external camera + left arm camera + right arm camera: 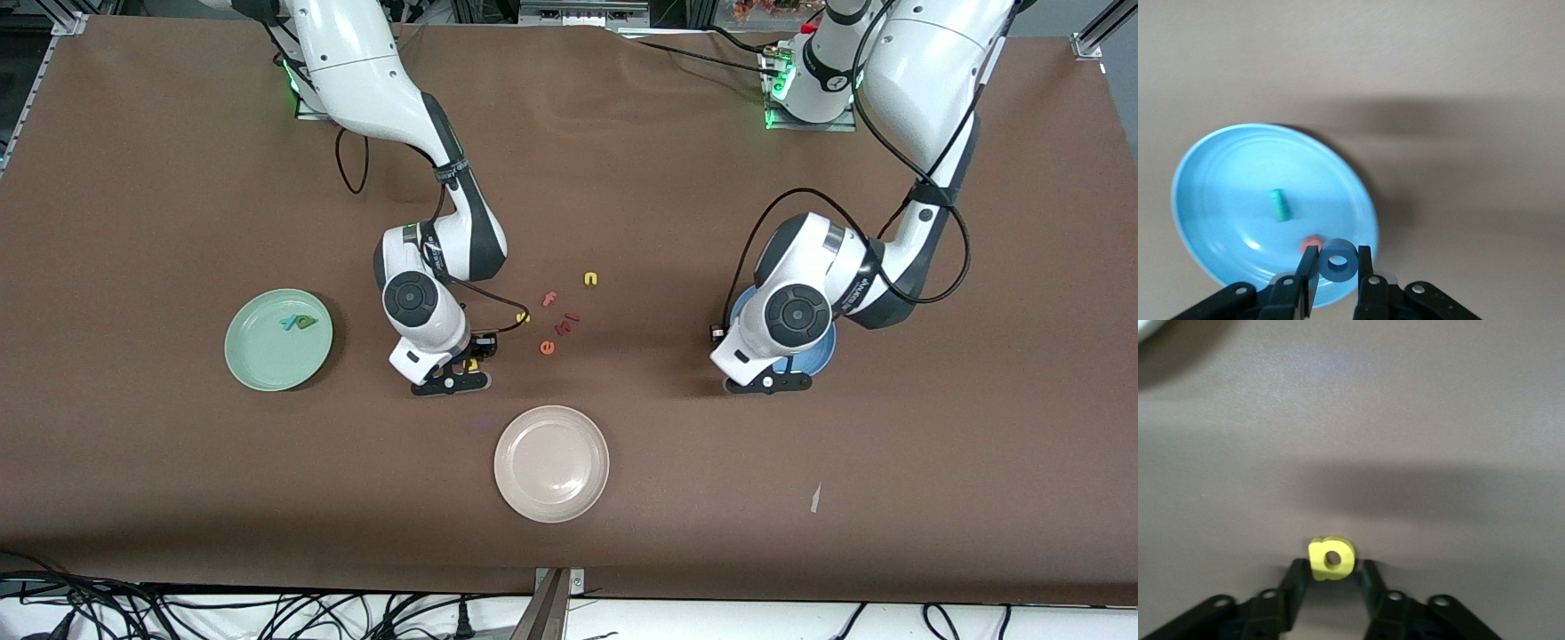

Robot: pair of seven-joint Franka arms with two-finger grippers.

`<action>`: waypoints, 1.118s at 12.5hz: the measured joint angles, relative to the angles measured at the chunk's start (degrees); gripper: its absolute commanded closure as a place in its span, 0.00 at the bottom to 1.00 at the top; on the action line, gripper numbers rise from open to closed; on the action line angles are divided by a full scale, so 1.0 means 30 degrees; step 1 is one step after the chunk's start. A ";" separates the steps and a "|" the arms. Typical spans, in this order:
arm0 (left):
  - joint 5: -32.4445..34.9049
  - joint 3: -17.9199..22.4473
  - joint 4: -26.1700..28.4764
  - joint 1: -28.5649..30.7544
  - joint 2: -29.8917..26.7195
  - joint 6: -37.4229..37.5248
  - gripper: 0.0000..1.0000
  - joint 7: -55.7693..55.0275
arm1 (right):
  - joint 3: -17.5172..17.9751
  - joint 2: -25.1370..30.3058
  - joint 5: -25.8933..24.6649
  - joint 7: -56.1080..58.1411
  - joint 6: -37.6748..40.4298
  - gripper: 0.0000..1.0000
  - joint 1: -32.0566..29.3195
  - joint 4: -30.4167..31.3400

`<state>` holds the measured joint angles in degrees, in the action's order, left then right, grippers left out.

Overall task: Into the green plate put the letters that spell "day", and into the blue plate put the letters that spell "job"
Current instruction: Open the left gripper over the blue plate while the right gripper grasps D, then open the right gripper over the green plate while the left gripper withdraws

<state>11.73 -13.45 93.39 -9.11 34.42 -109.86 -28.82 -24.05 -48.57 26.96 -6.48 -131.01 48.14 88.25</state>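
Three plates on the surface point(178, 498): green plate point(258, 364) at nine o'clock, beige plate point(551, 463) at six, blue plate point(822, 360) at three, mostly hidden under the left arm.

Two letters in the green plate: teal y point(289, 321) and dark green d point(307, 324), touching.

Two letters in the blue plate as well: teal j point(1279, 205) near its middle, reddish b point(1311, 243) toward the rim.

One blue o point(1337, 261) gripped upright in the left pincer point(1337, 267), over the blue plate's rim.

One yellow a point(1331, 558) between the closing fingertips of the right pincer point(1331, 570), low at the surface, between the green plate and the loose letters.

Four loose letters readable at the centre: yellow n point(590, 279) at twelve o'clock of the cluster, pink f point(549, 299), yellow s point(523, 316), orange e point(548, 347) at six. Among them dark red bits point(566, 323), count unclear.
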 measured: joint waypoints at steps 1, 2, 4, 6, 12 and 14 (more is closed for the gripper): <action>0.0588 0.0002 0.0684 0.0099 -0.0235 -0.0001 1.00 0.0005 | -0.0005 0.0069 0.0138 -0.0001 0.0039 0.90 -0.0015 -0.0046; 0.0821 -0.0003 0.1340 0.0268 -0.0481 0.0000 1.00 0.0020 | 0.0003 0.0033 0.0226 -0.0002 0.0034 0.98 -0.0028 -0.0064; 0.0970 -0.0007 0.2967 0.0850 -0.1107 -0.0112 1.00 0.0386 | 0.0001 0.0018 0.0470 -0.0002 0.0067 1.00 -0.0148 -0.0150; 0.1387 -0.0019 0.4712 0.1357 -0.1615 -0.1091 1.00 0.0560 | -0.0119 0.0103 0.0567 0.0080 0.1177 1.00 -0.0673 -0.0596; 0.1998 -0.0049 0.7274 0.2929 -0.1795 -0.3920 0.00 0.2174 | -0.3098 0.3442 0.0567 0.2475 0.6004 1.00 -0.1779 0.1180; 0.1998 -0.0056 0.7196 0.3557 -0.2072 -0.3971 0.00 0.3611 | -0.4467 0.4456 0.0560 0.4082 0.6023 1.00 -0.1815 0.3198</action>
<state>17.73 -13.62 114.98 1.56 28.20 -121.77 -17.99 -37.46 -35.21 28.64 5.76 -112.94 42.70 97.85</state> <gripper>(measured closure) 0.361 0.736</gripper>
